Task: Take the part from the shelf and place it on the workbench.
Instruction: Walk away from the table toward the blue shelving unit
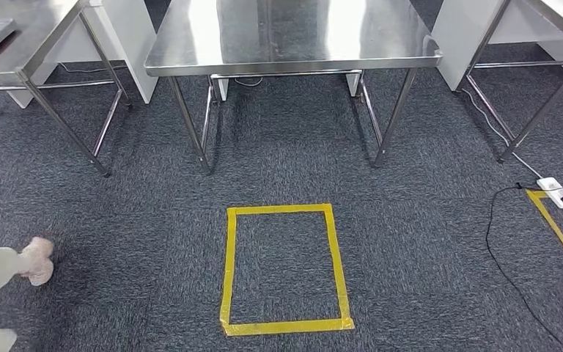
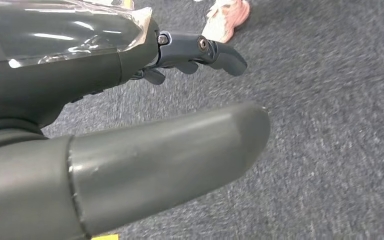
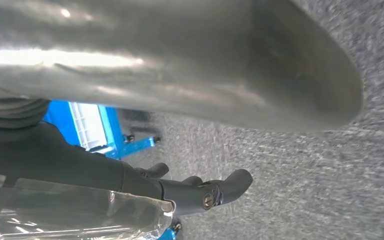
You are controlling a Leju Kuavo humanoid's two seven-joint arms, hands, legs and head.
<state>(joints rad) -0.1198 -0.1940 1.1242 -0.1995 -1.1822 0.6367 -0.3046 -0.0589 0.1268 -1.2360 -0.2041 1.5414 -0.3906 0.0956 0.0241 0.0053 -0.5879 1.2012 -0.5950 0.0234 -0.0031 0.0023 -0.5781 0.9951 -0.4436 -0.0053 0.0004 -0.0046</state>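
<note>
Head view shows a bare steel workbench [image 1: 293,44] beyond a yellow tape rectangle [image 1: 284,270]; my left hand [image 2: 130,120] and right hand [image 3: 180,150] hang with fingers apart, gripping nothing, the part unseen, so I risk walking up empty-handed near the person's shoe [image 1: 38,260].

The left hand [image 2: 130,125] has a thick, smooth grey thumb with a rounded tip, and slimmer dark blue-grey fingers [image 2: 215,52] joined by small silver screws. The right hand [image 3: 180,150] looks much the same: a broad glossy grey thumb across the top of the frame and black fingers [image 3: 220,190] with one bright screw head. Clear crinkled plastic wrap covers the back of each hand.
</note>
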